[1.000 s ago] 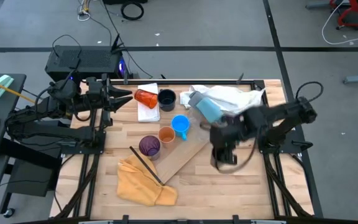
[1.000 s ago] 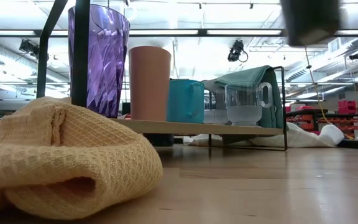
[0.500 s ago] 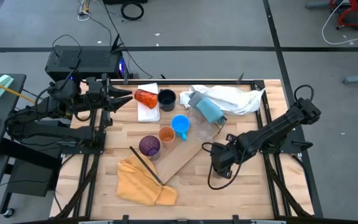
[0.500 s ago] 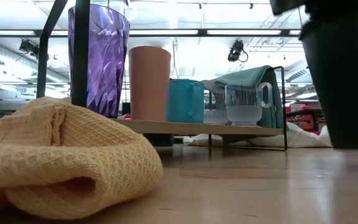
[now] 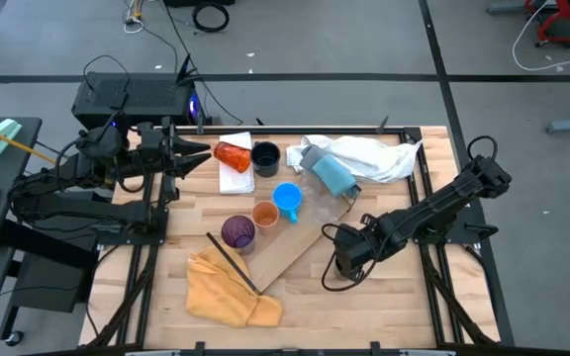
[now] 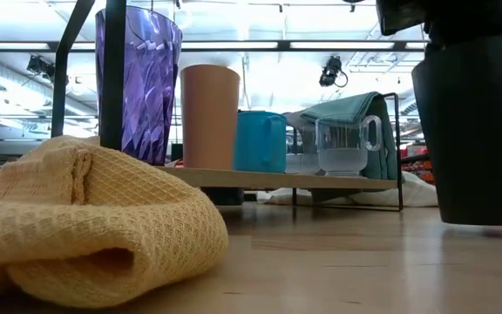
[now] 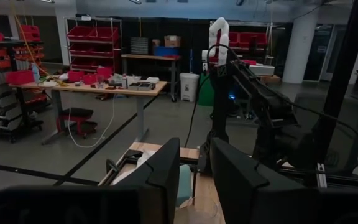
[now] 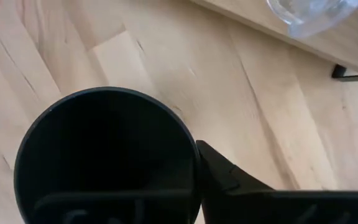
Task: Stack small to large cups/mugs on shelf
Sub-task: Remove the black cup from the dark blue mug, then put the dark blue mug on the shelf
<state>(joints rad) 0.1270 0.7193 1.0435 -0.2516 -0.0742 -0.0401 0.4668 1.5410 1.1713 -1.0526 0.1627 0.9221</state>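
My right gripper (image 5: 347, 262) is shut on a black mug (image 6: 476, 131) in front of the wooden shelf (image 5: 300, 247), toward the table's near right. On the shelf stand, bases down, a purple cup (image 5: 237, 231), an orange cup (image 5: 265, 214), a blue mug (image 5: 287, 198) and a clear glass mug (image 6: 347, 146). A red-orange tumbler (image 5: 231, 155) lies on its side on a white pad. A dark cup (image 5: 265, 155) stands beside it. My left gripper (image 5: 194, 151) waits raised at the far left, open, with nothing between its fingers. My right gripper holds the black mug by its rim (image 8: 190, 155), coming from above and pointing down. One finger (image 8: 235, 180) lies outside the wall; the other seems to be inside the hollow. The mug is upright, mouth up, its base at the table top or just above it.
A yellow cloth (image 5: 231, 287) lies bunched at the near left. A teal cloth hangs over the shelf's far right end, and a white cloth (image 5: 364, 153) lies behind it. Bare table shows to the near right of the shelf.
My right gripper has come down and toward the table's near edge with the black mug, rolling as it went. The mug has sunk from above the low view's frame to table height. Nothing else has moved.
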